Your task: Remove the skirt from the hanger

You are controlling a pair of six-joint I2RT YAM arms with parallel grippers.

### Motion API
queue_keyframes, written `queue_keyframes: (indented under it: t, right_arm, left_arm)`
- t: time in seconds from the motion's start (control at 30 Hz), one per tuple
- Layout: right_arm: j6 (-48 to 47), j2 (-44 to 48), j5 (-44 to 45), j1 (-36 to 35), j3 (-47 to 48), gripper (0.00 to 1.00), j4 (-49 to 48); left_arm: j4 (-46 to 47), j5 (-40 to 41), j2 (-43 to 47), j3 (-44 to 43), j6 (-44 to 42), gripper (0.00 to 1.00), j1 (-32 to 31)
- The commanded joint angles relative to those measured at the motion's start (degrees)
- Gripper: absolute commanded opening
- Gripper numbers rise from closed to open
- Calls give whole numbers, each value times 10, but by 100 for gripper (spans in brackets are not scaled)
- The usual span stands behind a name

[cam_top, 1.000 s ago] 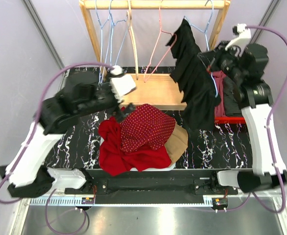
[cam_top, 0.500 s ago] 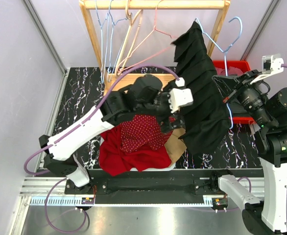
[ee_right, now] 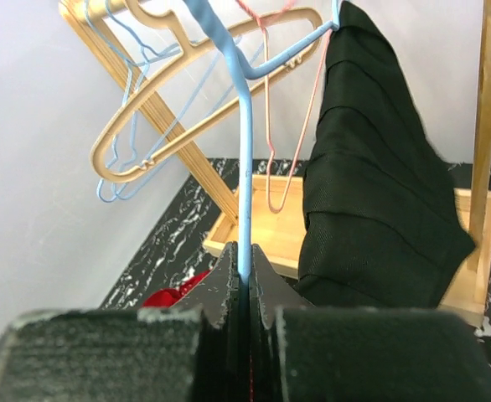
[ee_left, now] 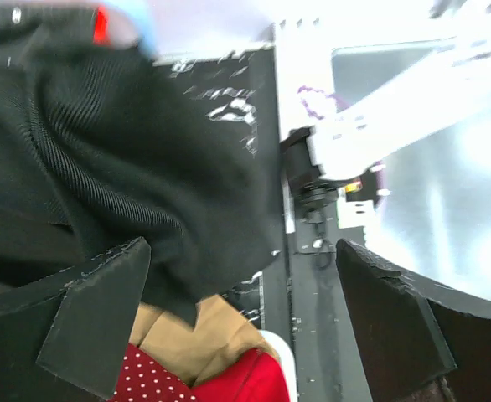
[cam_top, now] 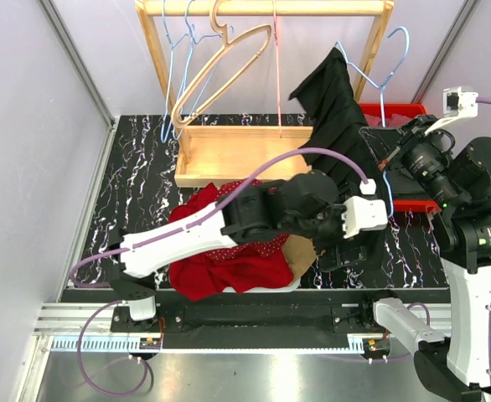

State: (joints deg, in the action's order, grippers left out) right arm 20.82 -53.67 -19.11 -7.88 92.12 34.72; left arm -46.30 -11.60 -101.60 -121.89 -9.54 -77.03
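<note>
Red clothes (cam_top: 220, 268) are lying heaped on the table (cam_top: 136, 184), centre-L. L gripper (ee_left: 241, 314) is hovering further R w/ fingers spread wide, gripping nothing. The black skirt (ee_left: 103, 151) is hanging w/ its lower edge between them, close to one finger. Skirt is draping from one arm of the blue hanger (ee_right: 245, 167), by the wooden rack's (cam_top: 245, 155) R end. R gripper (ee_right: 245, 280) is pinching the hanger's other arm, fully closed, holding it up at far R.
</note>
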Motion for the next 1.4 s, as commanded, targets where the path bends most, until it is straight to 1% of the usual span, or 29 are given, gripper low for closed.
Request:
queue_keyframes:
  t: [0.0,0.1,0.33,0.37,0.47,0.5,0.6,0.63,0.7,0.77,0.9,0.93,1.0,1.03,1.1,1.13,1.17,1.2,1.23,1.27,1.3,1.37]
  right_arm:
    - [24,23,-7,-2,43,0,-54]
    - [28,27,-14,-4,47,0,-53]
    - [30,30,-21,-3,45,0,-48]
    - [34,30,-26,-2,44,0,-50]
    - [47,30,-36,-3,39,0,-62]
    - [48,31,-36,-3,38,0,-64]
    - [52,30,-39,-3,38,0,-65]
    - [51,30,-39,-3,39,0,-65]
    - [48,30,-37,-4,36,0,-63]
    - [37,27,-29,-3,34,0,-60]
    - [9,20,-5,-3,2,0,-54]
    - [5,20,2,-3,-6,0,-55]
    - [-2,18,11,-3,-34,0,-60]
    - [-2,18,17,-3,-43,0,-62]
    - [-2,17,17,-3,-64,0,-68]
    - [-2,15,18,-3,-69,0,-72]
    - [-1,12,20,-3,-77,0,-75]
    - [-1,11,22,-2,-80,0,-76]
    - [-3,9,25,-2,-83,0,-76]
    - [-4,6,27,-3,-85,0,-76]
    - [-7,4,28,-3,-86,0,-76]
    - [-10,2,35,-3,-88,0,-75]
  left_arm:
    - [44,74,-15,-27,-7,99,1]
    - [53,105,-22,-24,-28,99,4]
    - [54,115,-18,-27,-37,99,15]
    - [54,128,-15,-25,-38,99,16]
    - [51,126,-18,-21,-43,99,15]
    - [46,120,-19,-23,-47,96,16]
    - [39,98,-27,-38,-55,4,18]
    - [37,91,-31,-41,-59,0,19]
    - [24,69,-32,-52,-64,0,23]
    - [19,71,-23,-51,-72,0,23]
    - [9,114,16,-77,-130,0,22]
    - [9,115,38,-86,-170,0,22]
    - [16,162,62,-117,-221,0,13]
    - [24,179,89,-123,-272,0,8]
    - [64,228,118,-123,-326,0,-14]
    - [79,245,143,-121,-382,0,-22]
    - [112,262,154,-113,-411,0,-42]
    - [132,299,165,-107,-442,0,-52]
    - [156,317,184,-95,-501,0,-62]
    - [198,330,192,-96,-524,0,-77]
    - [215,348,200,-100,-556,0,-81]
    - [245,361,203,-130,-579,0,-87]
